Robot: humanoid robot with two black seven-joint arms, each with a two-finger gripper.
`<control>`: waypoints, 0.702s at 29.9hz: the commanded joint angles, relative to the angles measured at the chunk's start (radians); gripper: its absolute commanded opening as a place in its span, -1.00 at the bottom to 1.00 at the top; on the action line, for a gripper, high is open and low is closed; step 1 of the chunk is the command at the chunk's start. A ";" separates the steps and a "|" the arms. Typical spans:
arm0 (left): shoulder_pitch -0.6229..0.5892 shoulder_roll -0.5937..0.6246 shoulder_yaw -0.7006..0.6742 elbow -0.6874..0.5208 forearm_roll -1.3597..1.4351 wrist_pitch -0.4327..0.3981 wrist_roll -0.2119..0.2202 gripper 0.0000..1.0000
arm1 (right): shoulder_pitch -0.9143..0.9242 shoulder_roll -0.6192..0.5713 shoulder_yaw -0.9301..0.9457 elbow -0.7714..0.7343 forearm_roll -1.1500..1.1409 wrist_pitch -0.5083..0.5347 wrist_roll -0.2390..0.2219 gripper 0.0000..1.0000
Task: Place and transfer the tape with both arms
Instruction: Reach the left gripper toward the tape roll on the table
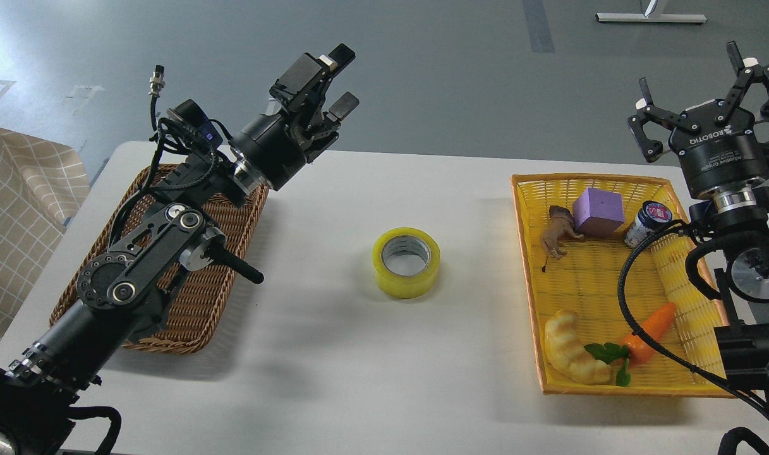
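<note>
The tape (406,261), a wide yellow roll with a grey-white core, lies flat on the white table (333,354) near its middle, touched by nothing. My left gripper (340,81) is raised above the table's far edge, up and left of the tape, with its fingers apart and empty. My right gripper (713,88) is held high beyond the far right corner of the yellow basket (536,284), fingers spread wide and empty.
A brown wicker basket (201,303) lies under my left arm at the left. The yellow basket holds a purple block (598,212), a toy animal (558,235), a small jar (648,222), a toy carrot (649,328) and a croissant toy (574,357). A checked cloth (18,208) is at far left.
</note>
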 commanded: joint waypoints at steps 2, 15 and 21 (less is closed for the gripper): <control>-0.056 0.066 0.154 -0.005 0.144 0.009 0.009 0.95 | -0.006 0.000 -0.001 0.011 0.000 0.000 0.001 1.00; -0.115 0.081 0.350 0.010 0.460 0.068 0.009 0.96 | -0.051 0.014 -0.003 0.014 0.000 0.000 0.002 1.00; -0.116 0.079 0.350 0.018 0.712 0.068 0.039 0.96 | -0.052 0.014 -0.003 0.015 0.000 0.000 0.002 1.00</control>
